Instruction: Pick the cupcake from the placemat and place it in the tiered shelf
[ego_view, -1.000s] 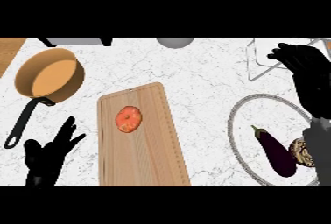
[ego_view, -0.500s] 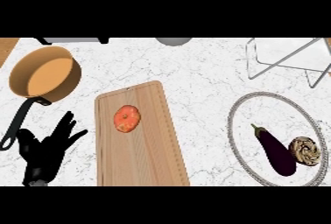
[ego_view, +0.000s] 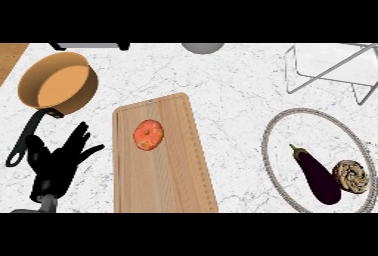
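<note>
Your robot's left hand (ego_view: 57, 162) shows at the lower left of the head view, fingers straight and spread upward, grasping nothing, resting beside the black handle of the pan (ego_view: 60, 86). The right hand does not appear in the view, so you have nothing to log for its fingers.

The cupcake (ego_view: 351, 176) lies near the right edge of the round placemat (ego_view: 284, 120), on its side or seen from above; you cannot tell which. It sits just beside the eggplant (ego_view: 316, 173), touching or nearly so. The eggplant runs diagonally across the placemat, stem end toward the upper left.

The wire tiered shelf (ego_view: 334, 68) stands at the upper right, well apart from the cupcake, with nothing visible on the level you can see.

Between hand and placemat lies a wooden cutting board (ego_view: 170, 170), long axis running up the counter, with a tomato (ego_view: 148, 135) on its upper half. The pan is upright, its copper-coloured bowl facing the camera. A grey round object (ego_view: 202, 47) is cut off at the top edge.
</note>
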